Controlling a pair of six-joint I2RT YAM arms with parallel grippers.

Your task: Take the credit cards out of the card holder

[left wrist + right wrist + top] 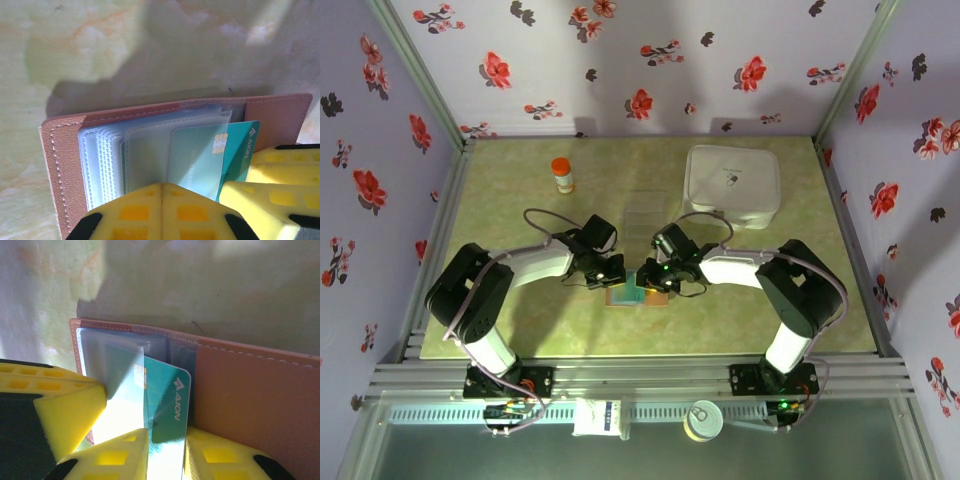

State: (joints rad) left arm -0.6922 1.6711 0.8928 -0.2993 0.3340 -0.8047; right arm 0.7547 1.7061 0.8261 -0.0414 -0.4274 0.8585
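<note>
**Pin the holder, draw the card out flat**

Nearest you, the holder [620,298] lies open on the bench [570,330], about midway between the two arms, with its sleeves facing up. Your left end effector [161,186] is closed with nothing between its fingers. Its tips sit over the clear sleeves [105,160] near the left flap, and it looks to be serving as a hold-down. Press there firmly enough that the holder cannot slide, and keep the tips clear of the card's path.

Just beside it, a teal card [172,405] pokes partway out of its sleeve toward the spine. Your right end effector [166,440] straddles the card's free end, one yellow finger on each side with a narrow gap between. I cannot tell whether the pads are biting the card or only bracketing it, so confirm contact before you pull.

Then draw along the line of the sleeve's mouth, low and flat over the right flap, not upward. A lift would likely bend the card or drag the holder along with it. If the holder starts to creep, stop and re-seat the left tips.

Farther back, well apart, lie a clear rectangle [645,210], an orange-capped bottle [562,175] and a white lidded box [732,183]. Set the freed card on bare bench short of them.
</note>
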